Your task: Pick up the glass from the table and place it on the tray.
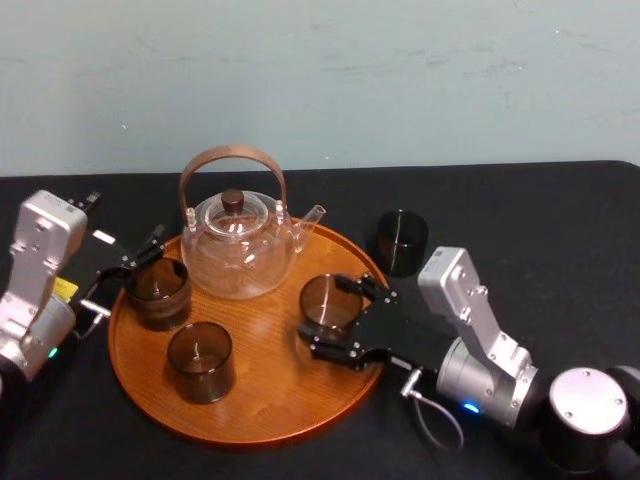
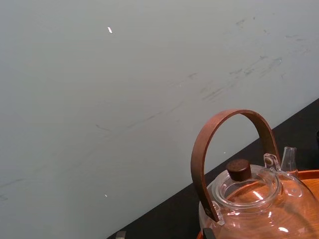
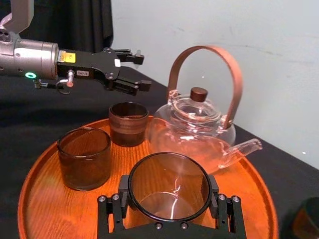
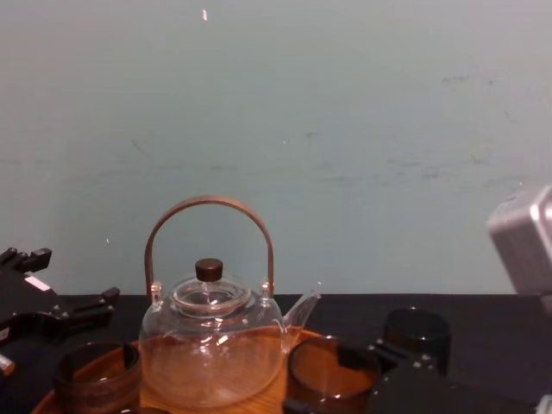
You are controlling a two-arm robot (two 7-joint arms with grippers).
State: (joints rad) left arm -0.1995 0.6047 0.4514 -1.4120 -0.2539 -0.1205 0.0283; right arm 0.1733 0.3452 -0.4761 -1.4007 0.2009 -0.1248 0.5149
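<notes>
The tray [image 1: 270, 395] holds a teapot [image 1: 240, 252] and two loose glasses [image 1: 200, 362]; the glass [image 1: 322, 294] stands upright, mouth up, clasped by the right gripper [image 1: 327, 316]; left gripper [image 1: 130, 262] spread wide, empty.

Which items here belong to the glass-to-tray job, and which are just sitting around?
Job: the gripped glass, held by the right gripper at the right side of the tray; the tray.
Lying about: teapot; rear-left glass and front glass on the tray; dark cup on the table, off the tray; left gripper, open, beside the rear-left glass.
</notes>
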